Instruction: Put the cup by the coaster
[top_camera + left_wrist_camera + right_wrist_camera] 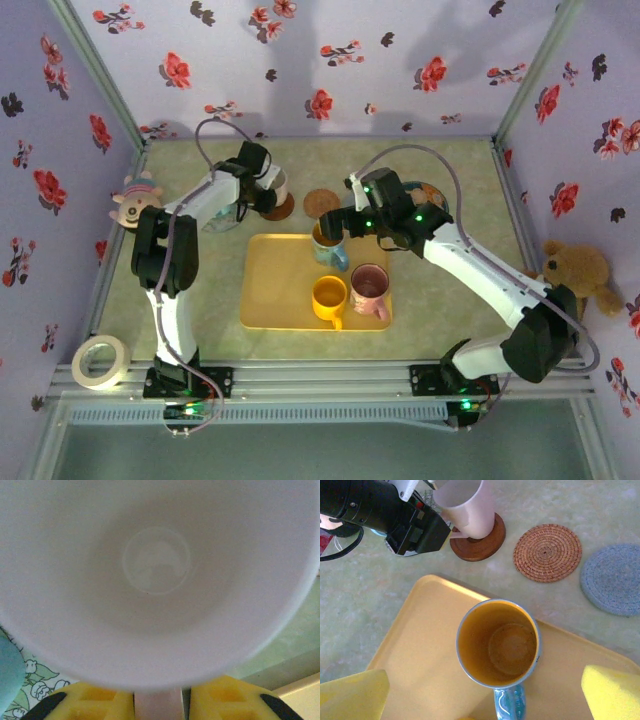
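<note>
A pale pink cup [275, 185] [467, 507] stands upright on a round wooden coaster [283, 210] [480, 545] at the back left. My left gripper [262, 195] [155, 705] is at its handle. The yellow fingers [100, 702] flank the handle, with a thin dark gap on the right side, so the grip is loose. The cup's white inside [155, 580] is right in front of the left wrist camera. My right gripper [335, 228] [485, 695] hangs wide open over a blue mug [497, 642] with an orange inside, standing on the yellow tray [420, 645].
A woven coaster [547, 552] and a grey-blue coaster [612, 580] lie to the right of the wooden one. A yellow mug [329, 297] and a pink mug [370, 285] share the tray. A tape roll [100, 360], a doll [135, 200] and a teddy bear [575, 270] sit at the edges.
</note>
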### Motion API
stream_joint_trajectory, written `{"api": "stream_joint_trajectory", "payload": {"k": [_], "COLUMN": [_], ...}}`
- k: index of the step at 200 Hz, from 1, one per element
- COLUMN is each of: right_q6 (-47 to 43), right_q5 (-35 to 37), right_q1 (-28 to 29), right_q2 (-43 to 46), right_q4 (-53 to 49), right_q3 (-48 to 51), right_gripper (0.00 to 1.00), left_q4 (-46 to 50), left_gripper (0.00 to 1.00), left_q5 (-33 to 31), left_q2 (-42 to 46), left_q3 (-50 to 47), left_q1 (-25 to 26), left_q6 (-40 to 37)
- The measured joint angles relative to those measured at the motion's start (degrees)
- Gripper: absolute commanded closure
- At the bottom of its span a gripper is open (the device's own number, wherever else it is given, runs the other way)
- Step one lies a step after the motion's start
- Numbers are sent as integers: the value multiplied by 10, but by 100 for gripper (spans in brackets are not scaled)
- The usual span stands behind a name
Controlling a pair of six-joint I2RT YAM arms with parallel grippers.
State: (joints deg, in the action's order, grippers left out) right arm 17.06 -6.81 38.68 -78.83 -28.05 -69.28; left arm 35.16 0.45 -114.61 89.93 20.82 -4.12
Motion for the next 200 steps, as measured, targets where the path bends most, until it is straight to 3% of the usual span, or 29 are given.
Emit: {"api": "stream_joint_trajectory", "payload": {"k": [130,200], "right_q6": [-2,-32], "right_q5": [0,0], "right_q1": [0,0], "right_q2": [0,0], "right_q4": [-3,-42], "right_q3": [0,-13], "right_gripper": [0,0], "left_q4": [-2,-2], "left_gripper": [45,24], "left_q5": [-4,-4], "left_q2": [44,110], "left_q3": [-27,-38], "left_q1": [0,0], "left_q6": [4,21]}}
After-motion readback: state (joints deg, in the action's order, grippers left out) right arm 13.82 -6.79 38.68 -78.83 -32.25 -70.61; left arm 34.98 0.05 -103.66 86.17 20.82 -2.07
